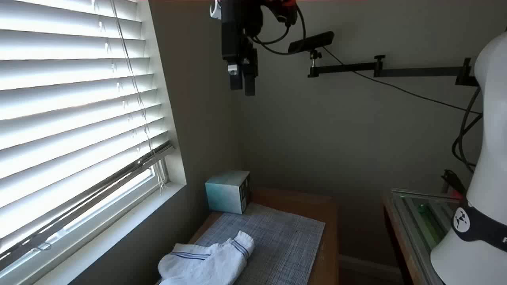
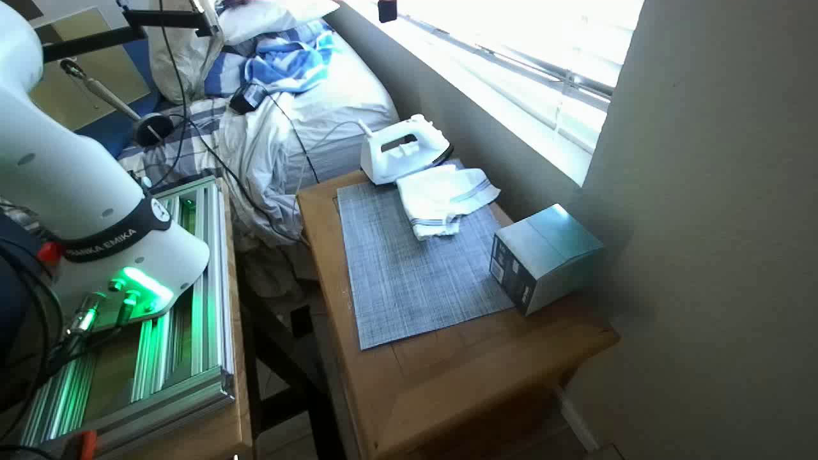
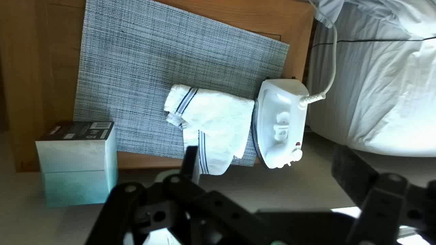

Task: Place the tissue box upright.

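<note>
The tissue box (image 1: 225, 196) is pale teal-green and sits at the wall-side end of the wooden table, partly over the mat's corner. It also shows in an exterior view (image 2: 553, 246) and at the lower left of the wrist view (image 3: 75, 166). Its dark printed face points toward the mat. My gripper (image 1: 243, 88) hangs high above the table, apart from the box, fingers downward. In the wrist view the gripper (image 3: 267, 160) has its fingers wide apart with nothing between them. In an exterior view only a dark tip, likely a finger, shows at the top edge.
A white cloth (image 2: 447, 195) with blue stripes lies on the grey mat (image 2: 415, 281). A white iron (image 2: 406, 150) stands beside the cloth, its cord running off toward the bed. The window sill (image 1: 119, 233) and wall border the table (image 2: 434, 383) on one side.
</note>
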Available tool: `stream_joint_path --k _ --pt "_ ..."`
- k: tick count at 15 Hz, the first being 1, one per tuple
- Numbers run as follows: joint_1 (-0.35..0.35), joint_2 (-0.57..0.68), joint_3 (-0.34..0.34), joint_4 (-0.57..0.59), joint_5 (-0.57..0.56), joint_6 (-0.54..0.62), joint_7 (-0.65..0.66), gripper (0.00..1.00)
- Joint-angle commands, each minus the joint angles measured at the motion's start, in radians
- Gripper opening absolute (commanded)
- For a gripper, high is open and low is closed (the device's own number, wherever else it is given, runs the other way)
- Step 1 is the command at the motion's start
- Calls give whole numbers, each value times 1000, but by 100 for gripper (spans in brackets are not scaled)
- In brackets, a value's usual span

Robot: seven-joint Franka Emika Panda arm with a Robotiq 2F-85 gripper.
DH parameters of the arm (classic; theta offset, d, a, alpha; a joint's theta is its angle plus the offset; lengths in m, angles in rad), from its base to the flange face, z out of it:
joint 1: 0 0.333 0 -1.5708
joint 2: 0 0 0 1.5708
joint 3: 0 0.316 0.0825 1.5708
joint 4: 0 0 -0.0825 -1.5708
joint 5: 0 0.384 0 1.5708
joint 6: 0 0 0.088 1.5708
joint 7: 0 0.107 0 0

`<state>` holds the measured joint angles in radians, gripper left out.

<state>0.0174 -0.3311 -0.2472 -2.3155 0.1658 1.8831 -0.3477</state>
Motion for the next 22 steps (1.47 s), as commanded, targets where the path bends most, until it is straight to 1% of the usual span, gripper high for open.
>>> stream_joint_path --k 1,11,12,14,16,20,22 --pt "-30 3 27 2 9 -3 -8 100" --pt "-30 3 27 2 9 -3 -8 100" --pt "-28 14 14 12 42 -11 -18 100" --pt "-39 65 12 30 54 85 -4 100" --pt "-41 151 9 67 47 209 -45 100" --pt "-64 352 40 140 -72 516 -71 100" --pt "-80 450 58 176 -147 616 -12 100"
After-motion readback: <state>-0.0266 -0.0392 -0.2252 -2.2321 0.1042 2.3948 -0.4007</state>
